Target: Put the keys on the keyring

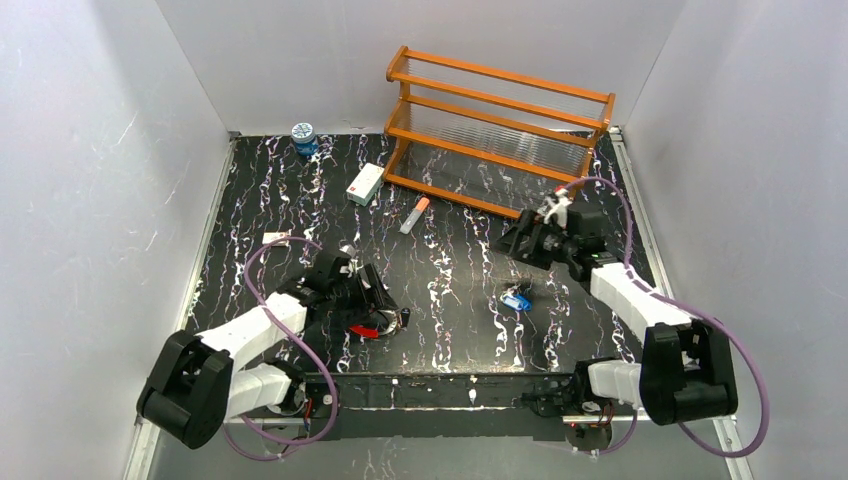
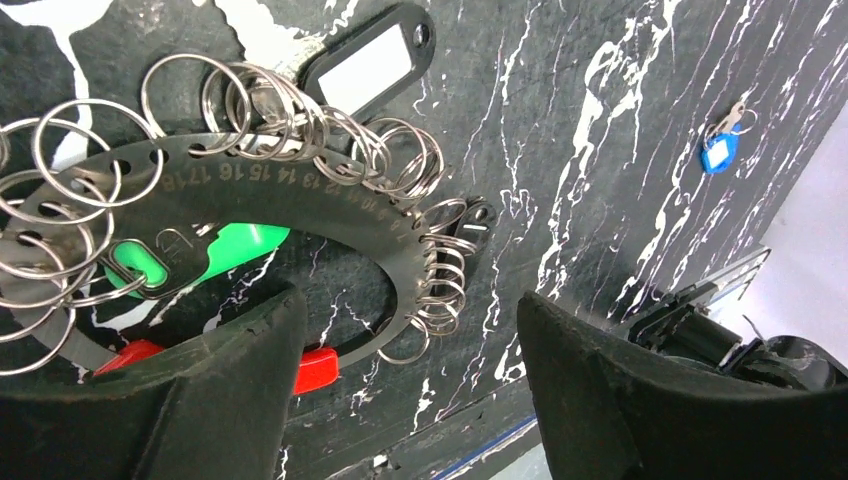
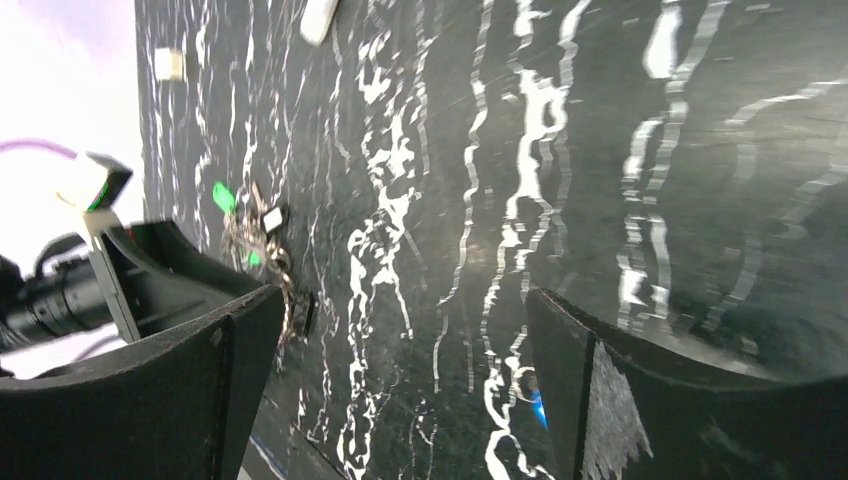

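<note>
The keyring (image 2: pixel 300 195) is an oval grey metal band with red parts (image 2: pixel 315 368), hung with several silvery split rings, a green key tag (image 2: pixel 235 248) and a black tag with a white label (image 2: pixel 370 65). It lies on the black marbled table under my left gripper (image 2: pixel 410 340), which is open and empty, with its left finger (image 2: pixel 200 400) over the ring's red end. In the top view the keyring (image 1: pixel 378 326) is at the front left by the left gripper (image 1: pixel 383 300). A blue key (image 1: pixel 517 300) lies alone mid-table and also shows in the left wrist view (image 2: pixel 716 152). My right gripper (image 1: pixel 515 242) is open and empty, above and beyond it.
An orange wooden rack (image 1: pixel 500 130) stands at the back right. A blue-lidded jar (image 1: pixel 303 138), a white box (image 1: pixel 365 184) and an orange-and-white tube (image 1: pixel 414 215) lie at the back. White walls close in both sides.
</note>
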Robot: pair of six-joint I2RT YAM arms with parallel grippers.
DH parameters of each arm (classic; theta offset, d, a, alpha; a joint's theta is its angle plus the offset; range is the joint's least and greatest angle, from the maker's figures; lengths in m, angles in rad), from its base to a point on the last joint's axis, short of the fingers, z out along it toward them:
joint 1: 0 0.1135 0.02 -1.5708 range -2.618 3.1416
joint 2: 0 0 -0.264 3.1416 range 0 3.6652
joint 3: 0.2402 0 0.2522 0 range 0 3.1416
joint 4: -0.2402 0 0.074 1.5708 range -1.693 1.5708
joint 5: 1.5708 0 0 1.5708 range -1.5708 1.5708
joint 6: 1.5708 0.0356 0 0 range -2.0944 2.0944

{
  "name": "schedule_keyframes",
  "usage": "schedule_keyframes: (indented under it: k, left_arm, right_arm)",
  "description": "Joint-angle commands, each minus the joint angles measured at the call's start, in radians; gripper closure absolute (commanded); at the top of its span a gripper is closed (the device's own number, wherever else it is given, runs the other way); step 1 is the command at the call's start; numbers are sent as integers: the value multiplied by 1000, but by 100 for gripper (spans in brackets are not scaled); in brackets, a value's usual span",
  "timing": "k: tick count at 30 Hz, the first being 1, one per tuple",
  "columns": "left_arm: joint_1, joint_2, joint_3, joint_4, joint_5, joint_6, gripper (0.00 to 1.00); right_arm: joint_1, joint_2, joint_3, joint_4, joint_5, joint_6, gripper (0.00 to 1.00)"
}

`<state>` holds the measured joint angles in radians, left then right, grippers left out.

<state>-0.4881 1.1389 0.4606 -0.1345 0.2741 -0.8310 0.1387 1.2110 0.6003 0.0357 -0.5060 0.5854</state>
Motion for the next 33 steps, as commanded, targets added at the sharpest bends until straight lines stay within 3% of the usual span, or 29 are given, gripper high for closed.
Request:
schedule_keyframes:
  k: [1,7,14,18,21,24,28,33]
  left_arm:
    - [-12,26,-41,27,-35,-30,25]
    - [-19,92,-54,234,-51,-51,24]
    - [-116,340,29,488,-62,-97,25]
    - [-214,469,141,535,-63,-80,26]
    - [-234,480,161,533,-74,-66,27]
    - [-234,412,164,451,-160,-26,26]
    - [-233,272,187,210,-337,71,25]
    - [-231,73,176,-48,-590,111,23]
  right_arm:
    - [163,50,92,-34,123,-61,1]
    - [247,118,92,-9,221,-61,1]
    - [246,65,47,8,304,-38,1]
    - [243,31,28,24,238,-61,1]
    - [244,31,20,37,162,-69,1]
    - [245,48,-3,91,90,-66,1]
    - [258,128,10,126,25,-67,1]
    - [325,250,122,91,4,-110,1]
